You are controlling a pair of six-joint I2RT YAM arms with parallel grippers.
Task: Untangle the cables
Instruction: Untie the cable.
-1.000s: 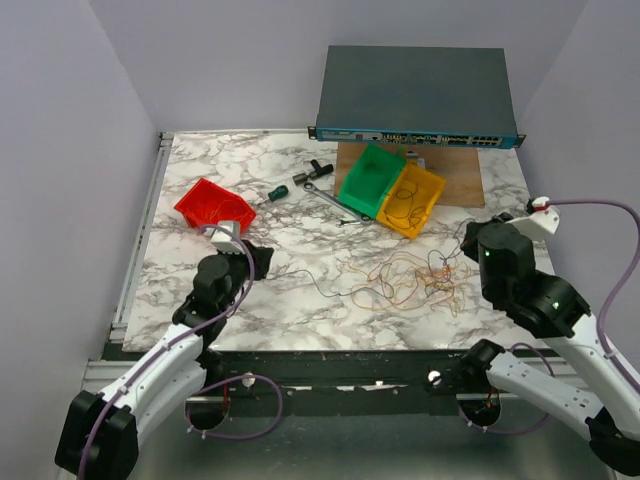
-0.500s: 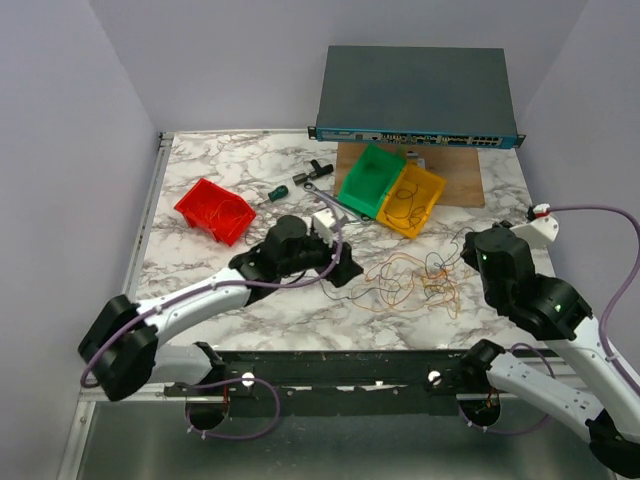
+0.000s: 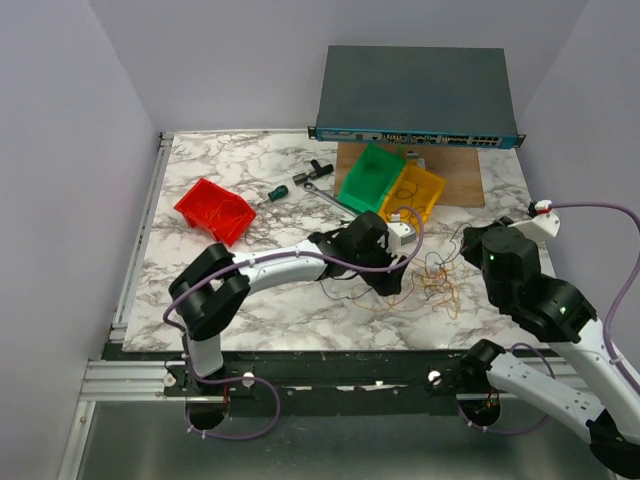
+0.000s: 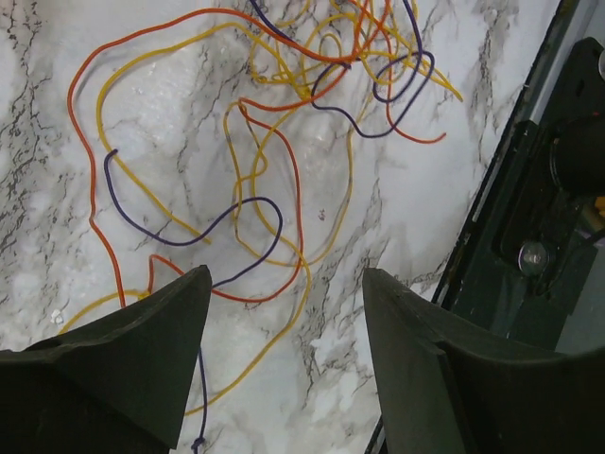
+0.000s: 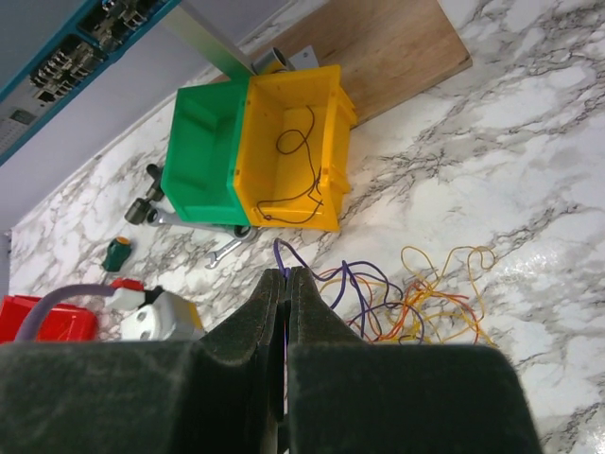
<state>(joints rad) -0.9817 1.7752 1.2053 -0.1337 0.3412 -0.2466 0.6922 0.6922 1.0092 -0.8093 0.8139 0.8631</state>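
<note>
Right, near edge first: L gripper (image 4: 284,284) hung low over the marbled table (image 3: 280,310) w/ jaws apart and nothing between them. The cables (image 4: 317,52), thin orange, yellow, red & dark purple loops, lay spread just beyond its tips, toward the table's near right. R gripper (image 5: 285,274) was pressed together, seemingly pinching one purple cable (image 5: 281,248) at the tangle's right side.

Risk, as I judge it: the strands crossed many times. If L closed on several at once, or R pulled while the loops were knotted, the whole bundle would prob. drag along & tighten instead of separating. Wires this thin could also slip from the pads.

Further back sat the yellow bin (image 3: 415,195), a dark wire inside, touching the green bin (image 3: 368,178). Both stood just beyond the tangle, in the way of any pull toward the far edge. A wrench (image 3: 325,195) & screwdriver (image 3: 277,191) lay left of them, w/ a red bin (image 3: 213,208) near the left edge. A network switch (image 3: 415,95) lined the far edge, behind a wooden board (image 3: 455,175).
</note>
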